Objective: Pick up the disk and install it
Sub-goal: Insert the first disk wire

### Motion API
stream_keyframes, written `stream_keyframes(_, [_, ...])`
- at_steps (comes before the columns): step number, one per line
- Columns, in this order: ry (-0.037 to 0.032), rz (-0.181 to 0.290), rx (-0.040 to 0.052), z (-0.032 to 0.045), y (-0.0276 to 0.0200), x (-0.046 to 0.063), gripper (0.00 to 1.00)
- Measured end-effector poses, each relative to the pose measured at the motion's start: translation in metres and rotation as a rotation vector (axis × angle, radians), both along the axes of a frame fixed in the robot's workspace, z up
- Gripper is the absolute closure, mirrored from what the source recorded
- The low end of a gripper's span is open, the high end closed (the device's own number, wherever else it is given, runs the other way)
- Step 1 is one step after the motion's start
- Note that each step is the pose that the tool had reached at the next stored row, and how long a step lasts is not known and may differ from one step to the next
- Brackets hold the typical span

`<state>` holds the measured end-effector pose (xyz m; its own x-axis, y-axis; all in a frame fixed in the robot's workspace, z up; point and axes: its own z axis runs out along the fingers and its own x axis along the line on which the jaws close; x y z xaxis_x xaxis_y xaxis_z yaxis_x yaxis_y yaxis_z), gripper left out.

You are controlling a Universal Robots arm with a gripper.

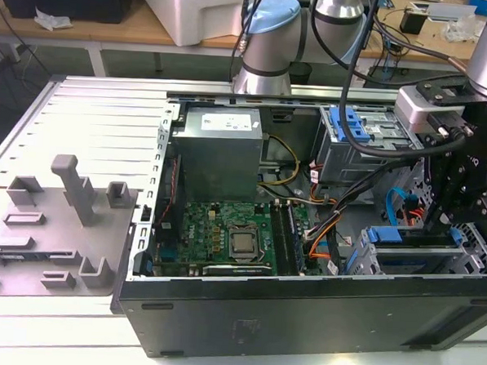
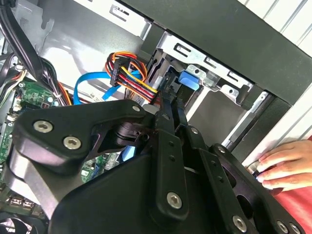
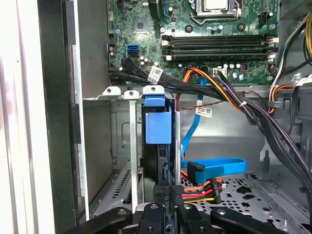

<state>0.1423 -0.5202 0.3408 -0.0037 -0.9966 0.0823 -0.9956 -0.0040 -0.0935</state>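
First wrist view: your gripper (image 3: pixel 165 207) is closed on the disk (image 3: pixel 158 146) — held on edge, its blue caddy leading; the long axis runs straight away from the gripper into the drive cage (image 3: pixel 117 141), slot rails just beside it.

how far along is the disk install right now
Pickup looks done: the disk, blue caddy end showing, stands on edge in the metal drive cage near the case's front. In hand: the gripper is at the disk's near edge, with its black linkage right over the bay. Whether the disk is fully seated cannot be told. The SATA and power plugs lie loose beside it.
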Motion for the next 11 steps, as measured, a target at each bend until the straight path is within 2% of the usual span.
stream_keyframes(7, [0.0, 0.0, -0.0071, 0.0013, 0.0003, 0.0, 0.83])
stream_keyframes(11, [0.0, 0.0, -0.0081, 0.0013, 0.0018, 0.0, 0.83])
